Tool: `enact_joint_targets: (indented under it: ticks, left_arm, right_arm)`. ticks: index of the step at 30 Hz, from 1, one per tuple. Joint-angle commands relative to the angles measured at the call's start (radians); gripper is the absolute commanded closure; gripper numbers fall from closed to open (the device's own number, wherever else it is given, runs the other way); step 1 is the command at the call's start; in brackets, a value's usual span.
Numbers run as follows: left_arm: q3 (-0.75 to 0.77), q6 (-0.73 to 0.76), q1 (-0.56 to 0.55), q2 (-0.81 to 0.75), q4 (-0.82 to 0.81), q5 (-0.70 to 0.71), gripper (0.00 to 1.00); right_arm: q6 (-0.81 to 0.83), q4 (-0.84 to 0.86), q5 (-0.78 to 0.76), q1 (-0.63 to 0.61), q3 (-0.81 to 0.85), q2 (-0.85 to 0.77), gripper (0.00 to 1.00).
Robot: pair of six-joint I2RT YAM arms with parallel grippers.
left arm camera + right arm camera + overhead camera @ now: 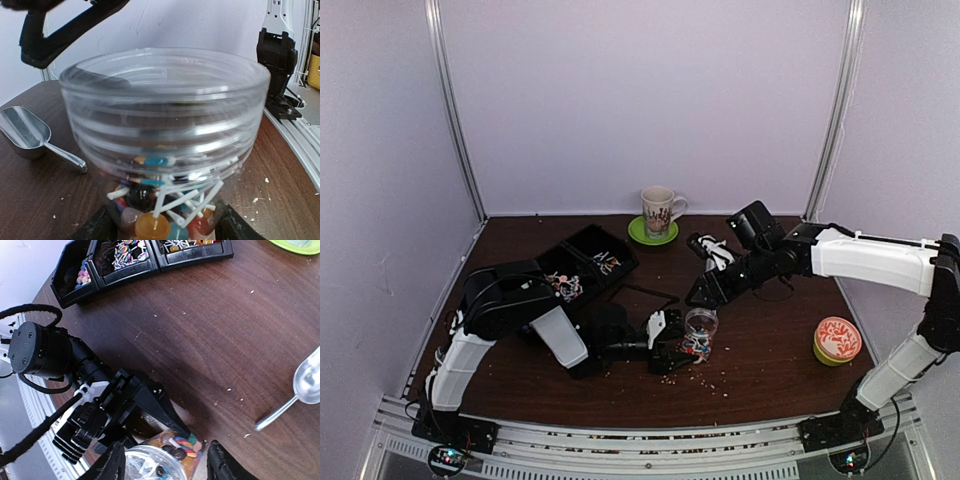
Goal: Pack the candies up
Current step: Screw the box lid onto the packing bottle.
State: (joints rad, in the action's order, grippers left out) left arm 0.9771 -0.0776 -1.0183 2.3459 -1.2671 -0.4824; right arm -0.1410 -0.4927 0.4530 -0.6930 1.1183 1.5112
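Clear glossy plastic jar (pixel 165 125), glossy candies (pixel 152 225), shiny metal scoop (pixel 25 132), dark wood-grain table (pixel 200 340).

Overhead view faces the table (pixel 770 345); both close wrist views share the jar (pixel 700 323).
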Motion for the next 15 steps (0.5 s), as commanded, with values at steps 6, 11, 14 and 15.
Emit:
enact_joint_targets:
  ticks: [6,11,14,15]
  left_arm:
    - [-0.005,-0.005,0.000,0.025,-0.019,0.010,0.36]
    - [-0.005,-0.007,0.000,0.024,-0.020,0.007,0.36]
    - [-0.004,-0.008,0.000,0.025,-0.020,0.006,0.36]
    - [-0.003,-0.008,0.000,0.025,-0.020,0.005,0.36]
  right_arm:
    - [-0.013,0.059,0.094,0.010,-0.064,-0.015,0.52]
    - [-0.011,0.058,0.093,0.012,-0.098,-0.029,0.55]
    - [-0.014,0.063,0.093,0.015,-0.114,-0.043,0.60]
    - [-0.015,0.063,0.093,0.016,-0.118,-0.048,0.61]
